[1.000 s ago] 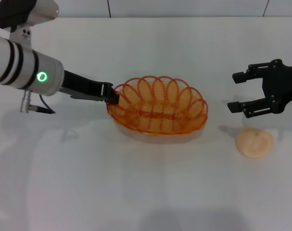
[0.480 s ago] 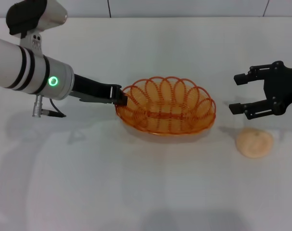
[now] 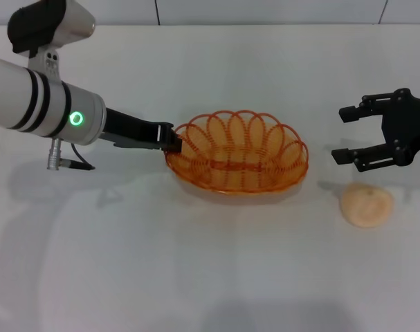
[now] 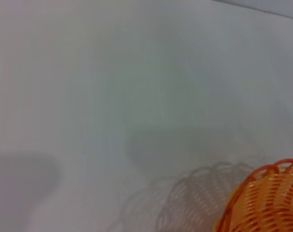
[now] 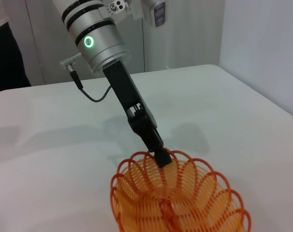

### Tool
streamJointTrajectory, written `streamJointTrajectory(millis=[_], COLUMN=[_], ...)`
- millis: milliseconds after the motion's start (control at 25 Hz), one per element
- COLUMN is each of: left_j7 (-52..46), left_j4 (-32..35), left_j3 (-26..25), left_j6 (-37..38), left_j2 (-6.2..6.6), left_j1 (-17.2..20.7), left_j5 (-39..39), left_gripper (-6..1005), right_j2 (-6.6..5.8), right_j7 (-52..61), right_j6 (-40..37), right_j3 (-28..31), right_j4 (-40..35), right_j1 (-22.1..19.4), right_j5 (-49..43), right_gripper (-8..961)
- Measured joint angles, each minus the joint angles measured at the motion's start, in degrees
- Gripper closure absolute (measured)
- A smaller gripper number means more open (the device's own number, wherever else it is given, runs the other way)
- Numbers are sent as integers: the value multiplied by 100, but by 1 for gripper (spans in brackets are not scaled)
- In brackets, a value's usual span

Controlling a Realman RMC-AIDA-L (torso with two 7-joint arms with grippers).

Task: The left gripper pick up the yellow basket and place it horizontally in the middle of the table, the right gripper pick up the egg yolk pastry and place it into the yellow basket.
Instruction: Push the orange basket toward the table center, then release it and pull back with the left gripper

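The left end effector (image 3: 169,140) grips the left rim of the basket (image 3: 237,153) at mid-surface (image 3: 196,263), while the right end effector (image 3: 348,135) hangs open just beyond the pastry (image 3: 366,205).

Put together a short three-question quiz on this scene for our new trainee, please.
1. True or false: the egg yolk pastry already lies inside the yellow basket.
2. Which gripper grips the basket's rim: (A) the left gripper, (B) the right gripper, or (C) neither?
3. Fill in: the right gripper's jaws are ____, just behind the pastry on the table.

Key: 1. False; it sits on the table to the right of the basket. 2. A. 3. open.
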Motion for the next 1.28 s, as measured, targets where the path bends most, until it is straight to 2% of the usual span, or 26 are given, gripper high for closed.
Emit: streamJointTrajectory(millis=[640, 840, 920, 1040, 1280], left_j7=[-20, 82, 235, 759, 2543], left_j4=[-58, 424, 774, 1372, 1642], left_j3=[-53, -447, -685, -1015, -1420], left_j6=[79, 335, 487, 660, 845], left_j2=[40, 101, 109, 93, 60], left_j1=[72, 340, 482, 742, 1060], left_j5=[-319, -281, -280, -362, -1159], left_gripper=[607, 507, 425, 301, 234], right_j2=[-31, -51, -62, -82, -188], right_j7=[10, 40, 69, 100, 109], right_j6=[32, 34, 34, 10, -67], right_j3=[0, 17, 27, 120, 238], right_j4=[2, -1, -1, -1, -2], right_j1=[-47, -74, -96, -140, -224], right_j5=[3, 4, 4, 4, -44], right_gripper=[286, 289, 291, 293, 296])
